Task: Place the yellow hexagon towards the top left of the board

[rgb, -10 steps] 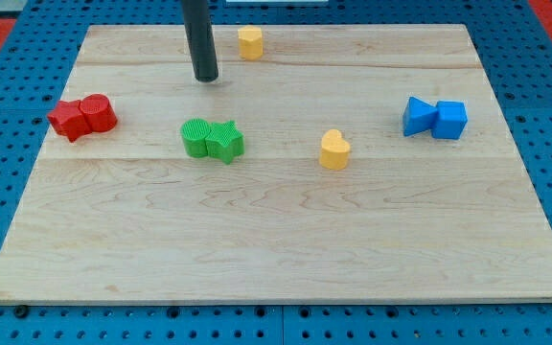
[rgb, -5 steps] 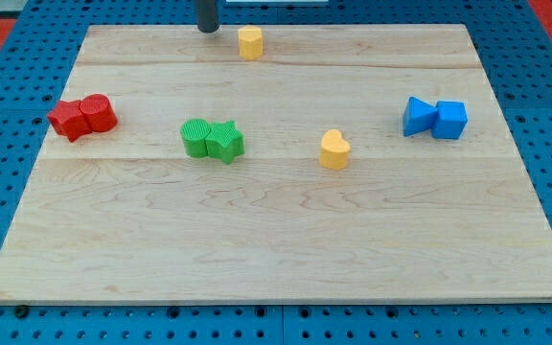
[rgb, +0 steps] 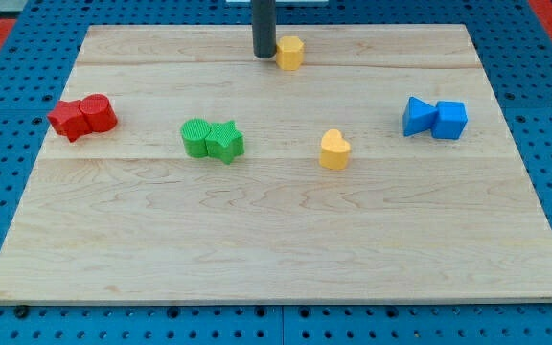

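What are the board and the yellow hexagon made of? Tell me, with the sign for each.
The board looks like pale, unvarnished wood: grain lines and plank seams show. The yellow hexagon, just right of my tip, looks like matte plastic or painted wood: flat, even colour, no grain visible.

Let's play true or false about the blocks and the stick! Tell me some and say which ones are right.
1. My tip is just left of the yellow hexagon. True.
2. The two blue blocks sit at the view's left. False: they are at the right; the red blocks are at the left.
3. The green blocks are side by side. True.
4. The yellow heart is in the bottom left corner. False: it is near the middle.
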Available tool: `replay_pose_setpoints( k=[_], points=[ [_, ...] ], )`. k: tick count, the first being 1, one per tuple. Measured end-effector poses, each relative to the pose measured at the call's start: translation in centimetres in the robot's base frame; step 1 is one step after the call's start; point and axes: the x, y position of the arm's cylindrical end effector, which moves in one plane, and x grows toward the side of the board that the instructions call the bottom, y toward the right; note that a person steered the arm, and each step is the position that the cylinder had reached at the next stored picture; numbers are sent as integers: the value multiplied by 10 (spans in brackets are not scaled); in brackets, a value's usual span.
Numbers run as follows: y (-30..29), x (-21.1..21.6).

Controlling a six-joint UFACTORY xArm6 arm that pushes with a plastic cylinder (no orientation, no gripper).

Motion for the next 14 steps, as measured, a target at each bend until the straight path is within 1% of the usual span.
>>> replay_pose_setpoints(
  k=[1, 2, 3, 4, 5, 6, 8, 9, 10, 11, 12, 13, 14],
  points=[
    [37, 6],
    [102, 8],
    [91, 28],
    [138, 29],
    [201, 27],
    [182, -3],
    [0, -11],
    [-64, 4],
    [-48, 40],
    [-129, 45],
    [-148, 27],
    [-99, 28],
    [-79, 13]
  ],
)
